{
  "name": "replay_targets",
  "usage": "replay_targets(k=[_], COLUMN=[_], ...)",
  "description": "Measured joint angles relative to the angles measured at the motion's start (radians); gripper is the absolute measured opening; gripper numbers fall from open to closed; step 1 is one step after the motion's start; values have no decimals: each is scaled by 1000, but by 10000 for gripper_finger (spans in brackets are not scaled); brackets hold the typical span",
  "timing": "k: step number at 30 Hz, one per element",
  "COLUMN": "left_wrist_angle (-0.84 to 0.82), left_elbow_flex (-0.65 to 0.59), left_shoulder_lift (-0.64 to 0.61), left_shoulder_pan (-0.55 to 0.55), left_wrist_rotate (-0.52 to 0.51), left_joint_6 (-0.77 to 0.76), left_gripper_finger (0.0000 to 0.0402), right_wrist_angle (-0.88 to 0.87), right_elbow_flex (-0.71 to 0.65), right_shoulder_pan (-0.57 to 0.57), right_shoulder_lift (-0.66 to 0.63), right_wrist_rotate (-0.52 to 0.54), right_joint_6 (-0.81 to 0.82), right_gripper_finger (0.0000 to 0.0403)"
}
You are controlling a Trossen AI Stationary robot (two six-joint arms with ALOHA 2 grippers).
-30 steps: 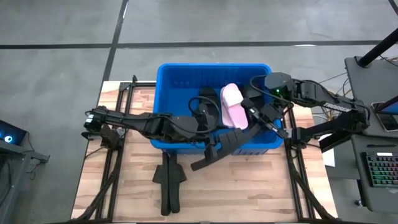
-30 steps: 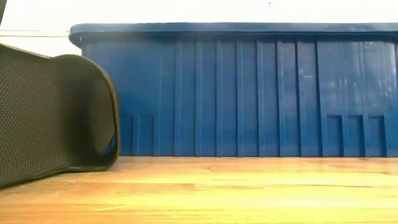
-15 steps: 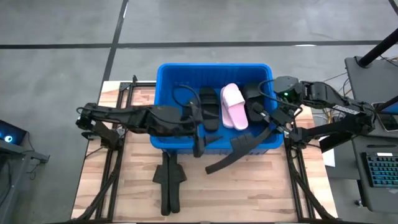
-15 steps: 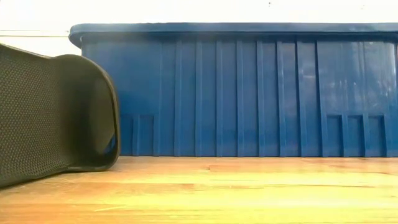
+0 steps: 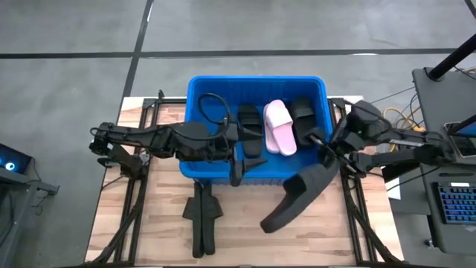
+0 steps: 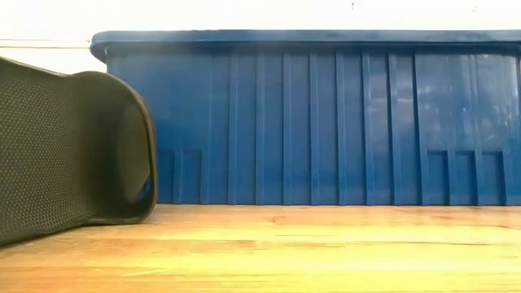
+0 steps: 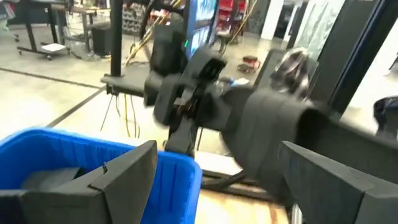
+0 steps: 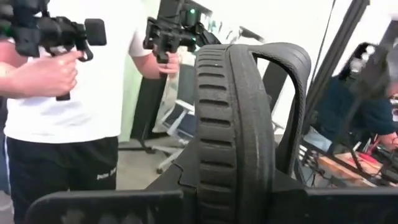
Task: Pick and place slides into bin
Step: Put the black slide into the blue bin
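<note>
The right gripper [image 5: 321,147] is clamped on a black slide [image 5: 296,195] at one end, just beside the right front corner of the blue bin [image 5: 201,100]. The slide is held above the wooden table [image 5: 160,223], its long axis slanting from the gripper toward the table's front. In the right wrist view its ribbed sole edge [image 8: 230,130] stands upright between the dark fingers [image 8: 99,208].

The left gripper [image 5: 236,160] is seen with jaws wide apart and nothing held, at the bin's front wall.

Inside the bin lie 4 slides side by side — a black one [image 5: 250,128], two overlapping pale pink ones [image 5: 279,128] and another black one [image 5: 303,115] — long axes running front to back. A further dark pair [image 5: 202,218] rests on the table in front of the bin. A person in a white shirt [image 8: 81,81] stands beyond the table.
</note>
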Motion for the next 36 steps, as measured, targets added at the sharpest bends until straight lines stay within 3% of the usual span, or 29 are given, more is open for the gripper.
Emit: replay_targets(k=[6, 11, 30, 36], left_wrist_angle=[150, 169, 208, 261], left_elbow_flex=[-14, -17, -18, -18], left_shoulder_lift=[13, 57, 136, 154], left_shoulder_pan=[0, -17, -17, -11], left_wrist_rotate=[110, 121, 169, 183], left_joint_6=[3, 99, 107, 147], left_gripper_finger=[320, 320, 320, 320], right_wrist_angle=[236, 235, 237, 236], right_elbow_flex=[-89, -94, -90, -90], right_shoulder_pan=[0, 0, 0, 0], right_shoulder_lift=[19, 33, 44, 106], right_wrist_rotate=[-3, 4, 9, 27], right_joint_6=[141, 148, 147, 122], right_gripper_finger=[35, 35, 34, 34])
